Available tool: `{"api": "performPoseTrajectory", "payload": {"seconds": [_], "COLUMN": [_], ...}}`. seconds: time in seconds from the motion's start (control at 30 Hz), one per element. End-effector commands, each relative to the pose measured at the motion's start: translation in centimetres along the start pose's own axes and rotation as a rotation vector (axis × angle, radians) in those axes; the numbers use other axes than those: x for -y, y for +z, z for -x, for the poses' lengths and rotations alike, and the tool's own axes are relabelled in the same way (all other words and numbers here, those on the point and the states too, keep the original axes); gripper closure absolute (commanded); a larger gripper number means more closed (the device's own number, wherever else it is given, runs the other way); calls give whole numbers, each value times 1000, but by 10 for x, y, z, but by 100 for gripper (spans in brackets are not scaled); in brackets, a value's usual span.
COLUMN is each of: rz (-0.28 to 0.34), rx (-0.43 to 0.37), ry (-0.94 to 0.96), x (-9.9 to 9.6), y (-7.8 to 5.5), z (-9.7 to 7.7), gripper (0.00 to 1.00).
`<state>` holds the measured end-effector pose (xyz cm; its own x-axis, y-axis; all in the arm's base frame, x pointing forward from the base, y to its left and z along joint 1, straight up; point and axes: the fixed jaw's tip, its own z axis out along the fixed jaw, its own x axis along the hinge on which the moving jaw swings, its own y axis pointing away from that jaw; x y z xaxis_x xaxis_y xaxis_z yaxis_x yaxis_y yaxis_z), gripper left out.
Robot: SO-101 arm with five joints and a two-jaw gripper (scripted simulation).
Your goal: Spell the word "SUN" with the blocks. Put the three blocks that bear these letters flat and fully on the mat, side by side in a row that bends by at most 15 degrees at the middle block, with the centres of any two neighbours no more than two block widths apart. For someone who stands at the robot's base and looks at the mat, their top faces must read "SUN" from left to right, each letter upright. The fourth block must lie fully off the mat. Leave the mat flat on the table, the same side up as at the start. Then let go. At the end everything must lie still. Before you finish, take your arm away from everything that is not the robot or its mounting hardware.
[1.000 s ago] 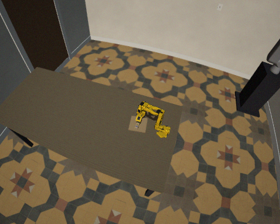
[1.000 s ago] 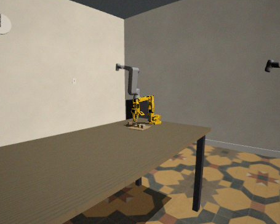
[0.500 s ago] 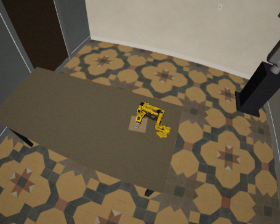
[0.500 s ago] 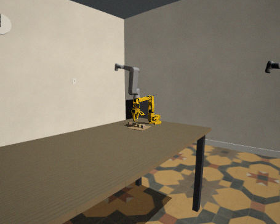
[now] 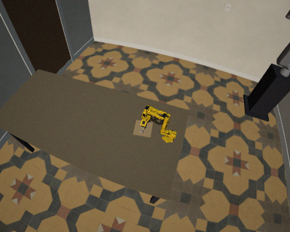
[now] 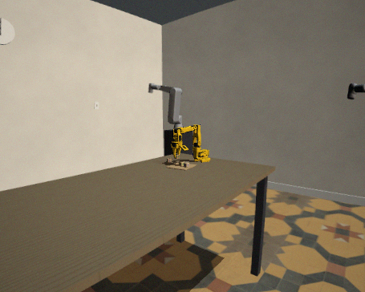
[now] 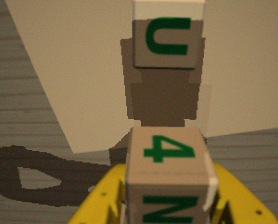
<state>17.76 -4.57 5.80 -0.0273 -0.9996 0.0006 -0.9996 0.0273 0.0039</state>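
My gripper (image 7: 167, 200) is shut on a wooden block (image 7: 167, 172) that shows a green 4 on one face and an N on the face below it. I hold it a little above the tan mat (image 7: 125, 65). Its shadow falls on the mat just in front. A block with a green U (image 7: 168, 42) lies on the mat beyond that shadow. In the top view the yellow arm (image 5: 157, 120) bends over the mat (image 5: 145, 130). In the exterior view the gripper (image 6: 177, 151) hangs above small blocks (image 6: 180, 164) on the mat. Their letters are too small to read there.
The mat lies close to the arm's base (image 5: 169, 136) near the table's right end. Bare table shows on the left and lower right of the wrist view. A grey robot arm on a black stand (image 6: 172, 107) rises behind the table.
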Motion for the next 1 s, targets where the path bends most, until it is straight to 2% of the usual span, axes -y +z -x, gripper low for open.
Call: {"api": "performPoseTrajectory", "payload": {"seconds": [0.0, 0.97], "rz": [-77, -77], "rx": [-15, -15], "ry": [0, -4], "x": [7, 8], "y": [-11, 1], "z": [0, 0], "gripper": [100, 100]}}
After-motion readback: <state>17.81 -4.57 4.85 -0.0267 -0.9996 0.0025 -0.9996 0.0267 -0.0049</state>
